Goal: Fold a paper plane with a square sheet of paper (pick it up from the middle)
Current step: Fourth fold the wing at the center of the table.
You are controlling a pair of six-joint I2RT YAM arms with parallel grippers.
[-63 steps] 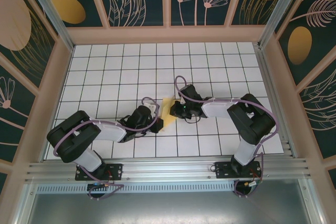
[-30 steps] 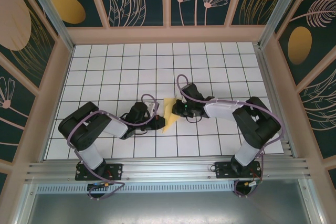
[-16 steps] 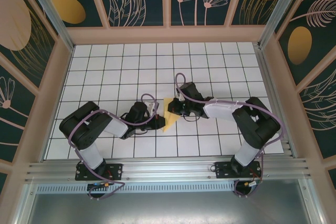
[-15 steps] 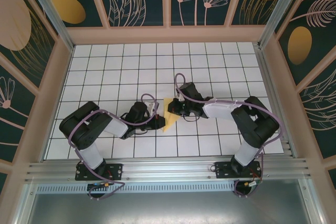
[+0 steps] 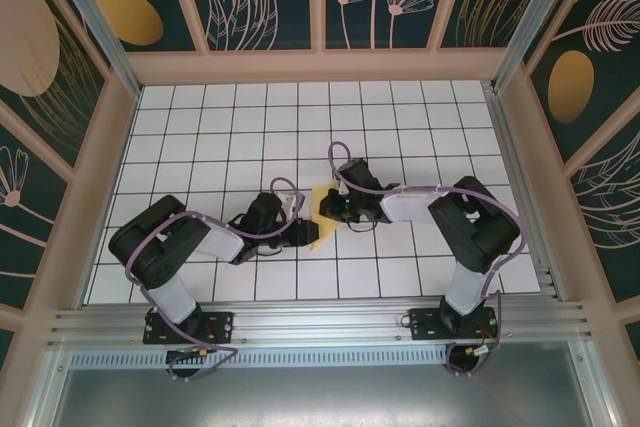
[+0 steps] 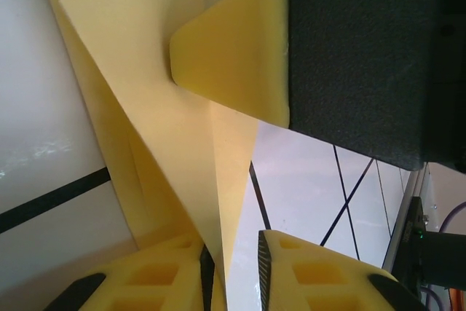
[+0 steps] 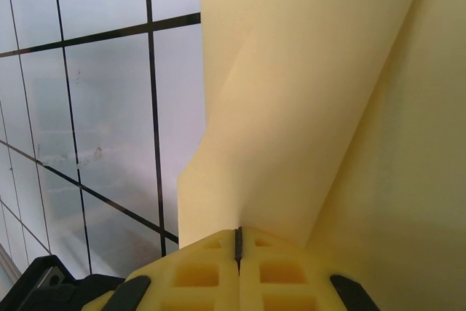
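Top external: high behind arm bases, looking down on white grid table (image 5: 400, 127). Both wrist cameras: very close, facing the folded yellow paper (image 5: 322, 225) from opposite sides; all three views share it.

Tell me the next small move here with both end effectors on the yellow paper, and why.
Probably hold the left end effector steady and ease the right end effector a little further over, laying its flap down. Only the right one is pinched shut on the yellow paper, which stands folded and partly lifted off the table, the flap curved rather than creased, so a slow move should avoid tearing.
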